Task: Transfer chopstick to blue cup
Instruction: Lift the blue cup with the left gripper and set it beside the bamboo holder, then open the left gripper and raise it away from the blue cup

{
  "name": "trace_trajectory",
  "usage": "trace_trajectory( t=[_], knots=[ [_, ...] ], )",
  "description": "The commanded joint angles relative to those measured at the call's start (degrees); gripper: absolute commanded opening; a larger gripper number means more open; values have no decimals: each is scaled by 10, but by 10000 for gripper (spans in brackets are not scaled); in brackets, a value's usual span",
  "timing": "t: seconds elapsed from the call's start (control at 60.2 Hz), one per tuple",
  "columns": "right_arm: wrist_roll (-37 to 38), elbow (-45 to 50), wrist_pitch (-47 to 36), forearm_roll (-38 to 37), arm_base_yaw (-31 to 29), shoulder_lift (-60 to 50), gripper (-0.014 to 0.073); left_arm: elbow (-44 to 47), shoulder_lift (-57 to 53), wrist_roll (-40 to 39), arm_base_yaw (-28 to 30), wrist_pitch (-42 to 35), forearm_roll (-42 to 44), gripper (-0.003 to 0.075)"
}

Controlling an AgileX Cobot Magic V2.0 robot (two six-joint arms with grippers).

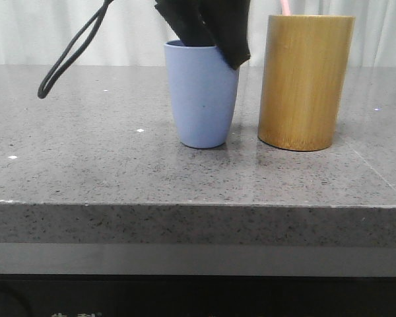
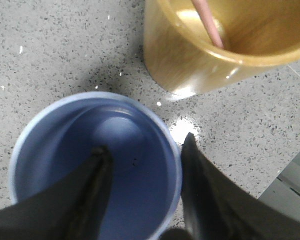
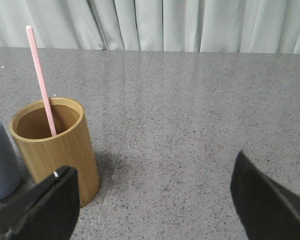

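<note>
My left gripper (image 2: 142, 150) sits over the blue cup (image 1: 202, 96), jaws spread and straddling the rim — one finger (image 2: 92, 185) inside the cup, the other outside the wall on the bamboo side. Only the cup's wall between the fingers. In the front view the same gripper (image 1: 208, 30) comes down from above onto the cup's mouth, with a black cable loop (image 1: 69, 56) hanging off to the left.

Chopstick (image 3: 41, 82) is in the bamboo cylinder (image 1: 305, 82), leaning against its inner wall, pink tip sticking well above the rim. From the left wrist view it shows as a pink shaft (image 2: 207, 22) inside the cylinder (image 2: 215, 45).

Cup and cylinder stand upright, just beside each other on the grey stone table (image 1: 105, 165), not touching.

My right gripper (image 3: 157, 195) — jaws wide apart, holding nothing, above bare table near the cylinder.
</note>
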Motion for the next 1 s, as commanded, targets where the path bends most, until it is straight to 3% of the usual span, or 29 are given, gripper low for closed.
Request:
trace_trajectory(
  t=[0.0,0.266,0.415,0.73,0.979],
  knots=[
    [-3,-22,-42,1,-2,5,626,-19,-47,-10,-4,7,-9,365],
    [-3,-22,-42,1,-2,5,626,3,-130,-11,-1,7,15,361],
    [-3,-22,-42,1,-2,5,626,27,-174,-12,29,7,41,273],
    [-3,-22,-42,1,-2,5,626,132,-262,-12,208,5,41,-20],
    [-3,-22,-43,1,-2,5,626,274,-372,-12,346,-95,-13,-19]
  ],
)
